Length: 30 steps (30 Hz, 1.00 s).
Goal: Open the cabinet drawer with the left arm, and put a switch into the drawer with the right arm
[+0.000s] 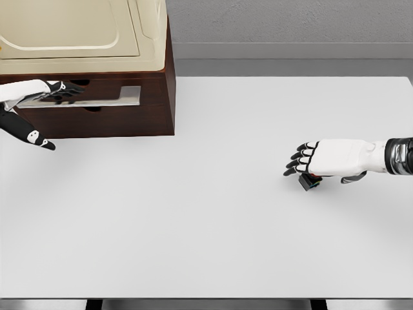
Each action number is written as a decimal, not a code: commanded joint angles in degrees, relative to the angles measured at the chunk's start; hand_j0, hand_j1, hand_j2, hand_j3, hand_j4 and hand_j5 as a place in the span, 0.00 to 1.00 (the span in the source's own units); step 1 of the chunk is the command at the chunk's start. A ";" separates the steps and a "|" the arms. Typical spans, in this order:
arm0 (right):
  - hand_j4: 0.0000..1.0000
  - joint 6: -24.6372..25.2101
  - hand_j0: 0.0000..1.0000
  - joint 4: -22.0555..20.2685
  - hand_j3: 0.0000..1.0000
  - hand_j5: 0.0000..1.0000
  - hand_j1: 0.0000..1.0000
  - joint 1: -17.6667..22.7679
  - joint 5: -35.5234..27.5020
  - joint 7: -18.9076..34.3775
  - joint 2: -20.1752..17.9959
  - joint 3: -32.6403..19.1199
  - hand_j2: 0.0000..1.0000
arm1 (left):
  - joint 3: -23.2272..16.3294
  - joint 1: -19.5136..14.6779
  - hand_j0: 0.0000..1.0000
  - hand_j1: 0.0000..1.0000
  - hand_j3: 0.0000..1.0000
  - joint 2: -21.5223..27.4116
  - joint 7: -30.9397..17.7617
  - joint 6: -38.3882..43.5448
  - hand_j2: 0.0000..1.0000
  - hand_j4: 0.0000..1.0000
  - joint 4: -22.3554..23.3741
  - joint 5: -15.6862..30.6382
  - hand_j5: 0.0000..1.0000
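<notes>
The brown cabinet [129, 110] with a cream top stands at the table's back left. Its drawer front carries a long silver handle [110, 98]. My left hand [57, 90] reaches in from the left edge, its dark fingers hooked over the left end of that handle and its thumb hanging below. The drawer looks at most slightly pulled out. At the right, a small dark switch [309, 183] lies on the white table [193, 213]. My right hand [316, 166] hovers directly over it, palm down, fingers relaxed and pointing left, partly covering the switch.
The white table stretches wide between the cabinet and my right hand. Its front edge runs along the bottom of the view. A grey wall [290, 26] stands behind the table.
</notes>
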 commanded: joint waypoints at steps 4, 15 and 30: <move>1.00 0.13 1.00 -0.01 1.00 1.00 1.00 0.00 -0.21 -0.02 0.06 -0.03 1.00 | -1.79 0.99 1.00 1.00 1.00 0.04 0.67 -0.24 1.00 1.00 0.01 -2.01 1.00; 0.99 0.13 0.99 -0.01 0.99 0.99 0.99 -0.09 -0.21 -0.02 0.50 -0.03 0.99 | -3.02 2.22 1.00 1.00 1.00 1.18 0.14 -1.03 1.00 1.00 -0.69 -1.74 1.00; 1.00 0.13 1.00 0.26 1.00 1.00 1.00 0.00 -0.21 -0.02 0.76 0.06 1.00 | -4.69 2.40 1.00 1.00 1.00 3.64 -3.72 -6.12 1.00 1.00 -0.69 -1.48 1.00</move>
